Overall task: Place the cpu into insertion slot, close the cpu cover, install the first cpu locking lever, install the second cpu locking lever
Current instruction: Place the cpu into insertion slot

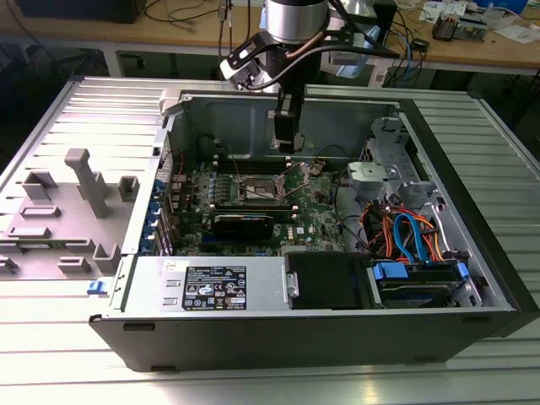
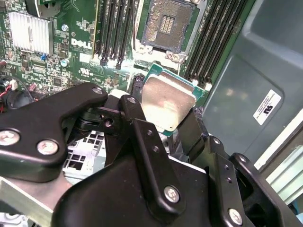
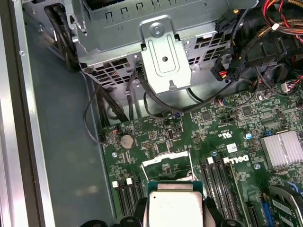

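My gripper is shut on the cpu, a flat square chip with a silvery top and a green edge, gripped on two opposite sides. In the exterior view the gripper hangs above the motherboard inside the open computer case. The insertion slot lies open with its contact field bare, a short way from the held chip. In the first wrist view the cpu sits between the black fingers. Just beyond it the cpu cover stands raised as a thin silvery frame.
Black memory slots flank the socket on both sides. A finned heatsink and a metal drive cage with cable bundles lie nearby. The case's rear wall is close. Grey fixtures stand at the exterior view's left.
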You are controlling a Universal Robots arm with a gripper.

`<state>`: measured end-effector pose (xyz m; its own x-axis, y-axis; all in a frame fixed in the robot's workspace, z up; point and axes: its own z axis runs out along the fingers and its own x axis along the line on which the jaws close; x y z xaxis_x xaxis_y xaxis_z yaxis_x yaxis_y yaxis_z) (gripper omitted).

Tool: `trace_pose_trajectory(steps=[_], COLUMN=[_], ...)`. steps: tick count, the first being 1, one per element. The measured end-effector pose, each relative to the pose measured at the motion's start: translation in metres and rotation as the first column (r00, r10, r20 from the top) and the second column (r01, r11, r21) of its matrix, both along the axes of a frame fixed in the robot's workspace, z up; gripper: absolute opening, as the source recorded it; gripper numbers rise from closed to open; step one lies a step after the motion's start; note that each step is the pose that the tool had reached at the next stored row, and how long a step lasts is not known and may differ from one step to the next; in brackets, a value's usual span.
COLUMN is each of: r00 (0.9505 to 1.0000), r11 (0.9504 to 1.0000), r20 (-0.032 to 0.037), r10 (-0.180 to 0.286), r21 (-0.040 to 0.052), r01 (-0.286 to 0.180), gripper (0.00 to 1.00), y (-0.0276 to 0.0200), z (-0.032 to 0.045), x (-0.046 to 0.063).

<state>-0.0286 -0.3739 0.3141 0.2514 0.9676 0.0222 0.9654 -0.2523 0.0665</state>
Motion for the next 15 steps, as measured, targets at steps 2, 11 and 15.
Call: trace_pose_trajectory(steps=[2, 11, 15], r00=[0.9994, 0.9906, 0.9905], r11=[0.9994, 0.9906, 0.9905], r20=[-0.0012, -0.0049, -0.0048], r10=[-0.034, -0.136, -0.137], r21=[0.0002, -0.0005, -0.0003], r01=[0.034, 0.136, 0.137], gripper=[0.55, 0.55, 0.55], y=[0.0001, 0.0000, 0.0000], z=[-0.0004, -0.0020, -0.0021], x=[0.0000, 0.0000, 0.0000])
